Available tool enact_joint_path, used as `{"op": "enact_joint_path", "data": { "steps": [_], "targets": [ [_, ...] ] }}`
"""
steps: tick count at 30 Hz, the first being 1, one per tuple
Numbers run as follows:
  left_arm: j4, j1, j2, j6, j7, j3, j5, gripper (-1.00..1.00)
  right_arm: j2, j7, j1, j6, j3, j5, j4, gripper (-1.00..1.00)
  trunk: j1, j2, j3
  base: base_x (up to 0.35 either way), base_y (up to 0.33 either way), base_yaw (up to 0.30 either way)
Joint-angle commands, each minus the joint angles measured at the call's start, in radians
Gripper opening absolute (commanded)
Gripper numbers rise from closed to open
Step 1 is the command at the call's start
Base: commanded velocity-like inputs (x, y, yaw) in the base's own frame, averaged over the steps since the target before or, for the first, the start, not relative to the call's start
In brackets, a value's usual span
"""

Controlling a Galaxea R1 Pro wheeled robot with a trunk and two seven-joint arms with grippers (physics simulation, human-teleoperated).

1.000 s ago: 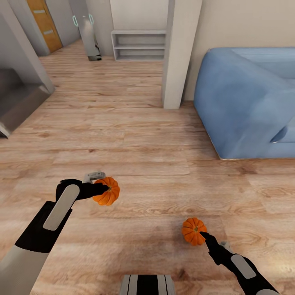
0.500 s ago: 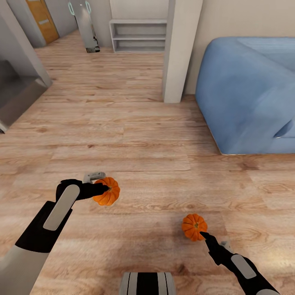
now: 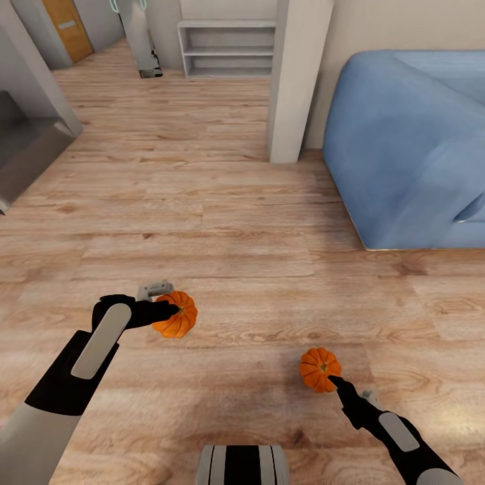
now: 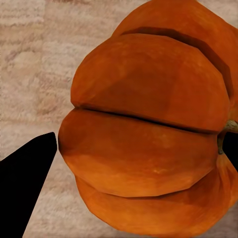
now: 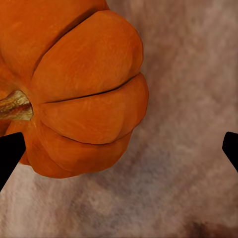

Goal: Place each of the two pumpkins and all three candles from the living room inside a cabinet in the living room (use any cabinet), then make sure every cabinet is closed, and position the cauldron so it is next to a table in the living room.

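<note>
One pumpkin is carried, clamped at the tips of the left gripper (image 3: 170,309); the other (image 3: 320,369) rests on the floor by the right gripper (image 3: 335,384), whose jaws look apart, so drive slowly.

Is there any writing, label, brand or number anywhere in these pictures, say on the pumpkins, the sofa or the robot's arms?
None can be read.
Left pumpkin: plain orange ribs, no text.
Right pumpkin: plain, no text.
Blue sofa: no tag or label.
Orange door: a pale plate on it, too small to show any text.
Grey shelf unit: bare, unmarked.
</note>
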Motion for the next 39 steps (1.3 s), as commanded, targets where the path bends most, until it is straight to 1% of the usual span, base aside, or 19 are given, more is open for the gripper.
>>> {"op": "enact_joint_path", "data": {
  "steps": [1,8,13,22,39],
  "targets": [
    [-0.001,-0.001,0.001,0.001,0.012,-0.002,0.008,-1.00,0.001,0.002,0.000,0.007,-0.005,-0.002,0.000,1.00,0.000,0.000,-0.001,0.000,0.000,0.000],
    [0.000,-0.001,0.003,0.003,0.014,-0.003,0.004,-1.00,0.002,0.002,-0.001,0.007,-0.005,-0.002,-0.001,1.00,0.000,0.000,-0.001,0.011,0.000,0.000],
    [-0.004,-0.001,0.003,0.024,0.013,-0.003,0.005,-1.00,0.003,0.002,-0.001,0.007,-0.005,-0.002,-0.001,1.00,0.000,0.000,-0.001,0.098,0.000,0.000],
    [-0.004,-0.001,0.002,0.024,0.013,-0.003,0.005,-1.00,0.005,0.002,-0.001,0.007,-0.005,-0.002,-0.002,1.00,0.000,0.000,-0.001,0.071,0.000,0.000],
    [0.001,-0.001,0.002,0.024,0.008,-0.003,0.005,-1.00,0.006,0.002,-0.001,0.007,-0.004,-0.002,-0.002,1.00,0.000,0.000,-0.001,0.019,0.007,0.000]
  ]
}}
